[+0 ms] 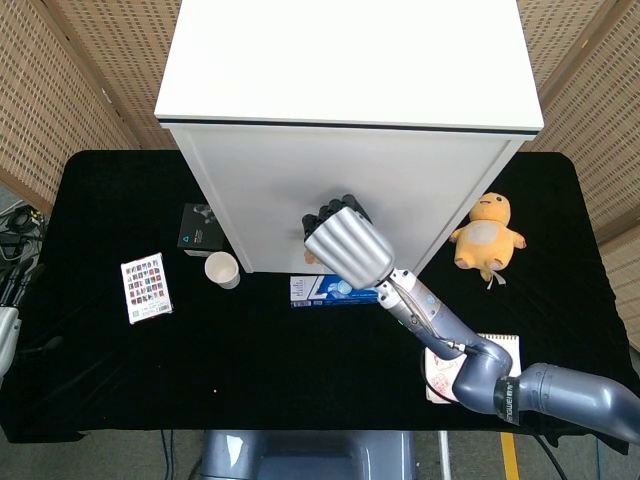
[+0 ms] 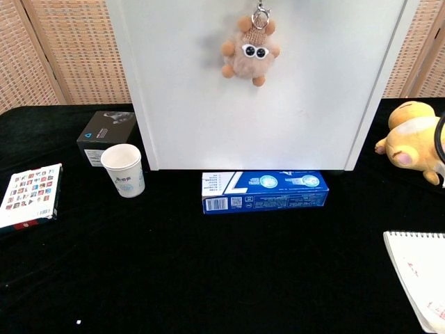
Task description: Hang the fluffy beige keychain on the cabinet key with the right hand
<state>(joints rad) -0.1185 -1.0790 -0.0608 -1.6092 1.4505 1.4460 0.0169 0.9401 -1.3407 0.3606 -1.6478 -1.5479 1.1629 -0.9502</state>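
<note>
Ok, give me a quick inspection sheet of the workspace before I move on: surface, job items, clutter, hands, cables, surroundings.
Surface: black-covered table.
Job's things: fluffy beige keychain hangs by its clasp high on the white cabinet front; the key itself is cut off at the frame edge.
Clutter: paper cup, black box, blue box, card pack, yellow plush toy, spiral notebook.
Hands: right hand raised at the cabinet front, grip hidden; left hand partly seen at the far left edge.
Cables: dark cables at the left table edge.
Surroundings: woven screens behind.
</note>
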